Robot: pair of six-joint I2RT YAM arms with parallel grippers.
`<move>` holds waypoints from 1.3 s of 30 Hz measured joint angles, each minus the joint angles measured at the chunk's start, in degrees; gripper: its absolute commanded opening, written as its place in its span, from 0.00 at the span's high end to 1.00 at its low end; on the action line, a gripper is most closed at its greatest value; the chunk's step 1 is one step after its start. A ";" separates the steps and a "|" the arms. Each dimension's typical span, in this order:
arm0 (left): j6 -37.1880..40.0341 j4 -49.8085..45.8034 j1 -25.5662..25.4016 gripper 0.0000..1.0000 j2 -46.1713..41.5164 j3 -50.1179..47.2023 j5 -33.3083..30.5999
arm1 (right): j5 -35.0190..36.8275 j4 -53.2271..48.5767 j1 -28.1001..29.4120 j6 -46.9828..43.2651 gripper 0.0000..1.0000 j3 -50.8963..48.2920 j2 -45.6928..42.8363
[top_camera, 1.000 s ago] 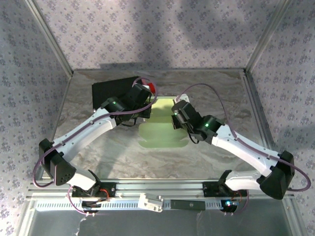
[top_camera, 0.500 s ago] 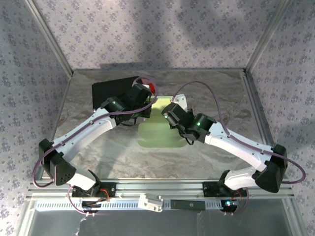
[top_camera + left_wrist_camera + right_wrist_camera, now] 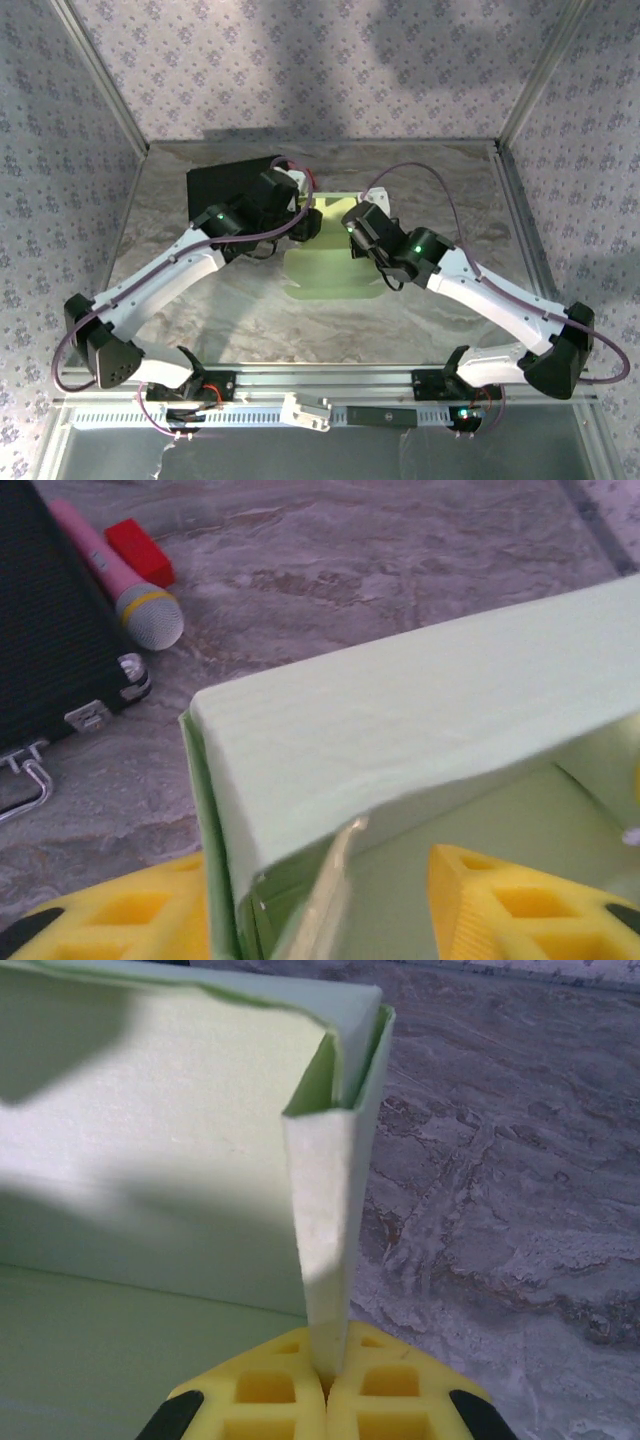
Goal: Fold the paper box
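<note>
On the table (image 3: 200,310), dead centre, stands the half-raised paper box (image 3: 325,270), light thin card that likely creases easily. The right gripper (image 3: 325,1385) pinches its 2 o'clock corner flap. The left gripper (image 3: 300,880) straddles the 11 o'clock wall, fingers apart, holding nothing. The card is probably best held by flap edges near the folds.

Mid-table (image 3: 450,190), the paper box (image 3: 325,268): base flat toward the near edge, one wall upright at the far end, the left hand (image 3: 308,222) straddling that wall's left corner with one finger outside and one inside, the right hand (image 3: 352,220) at the right corner with an upright flap between its fingers. Behind and left of the box, a case (image 3: 222,182) on the table. Alongside the case's right edge, beyond the box wall, a microphone (image 3: 125,585), a small block (image 3: 140,552) just beside it.
</note>
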 measured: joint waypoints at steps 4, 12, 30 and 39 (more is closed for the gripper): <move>1.03 1.79 -0.26 0.31 -3.21 -1.95 1.66 | -2.08 0.50 -1.14 -0.02 1.00 -0.24 -0.07; 2.56 5.88 0.17 0.27 -10.97 -4.76 7.23 | -8.44 1.81 -5.05 -1.07 1.00 -2.95 -0.68; -2.25 26.62 20.79 0.59 -16.37 -25.40 41.77 | -34.93 7.87 -18.12 -9.11 1.00 -9.84 -6.82; -1.62 29.86 21.24 0.33 -14.32 -24.87 47.80 | -41.97 8.57 -19.52 -10.73 1.00 -10.49 -6.80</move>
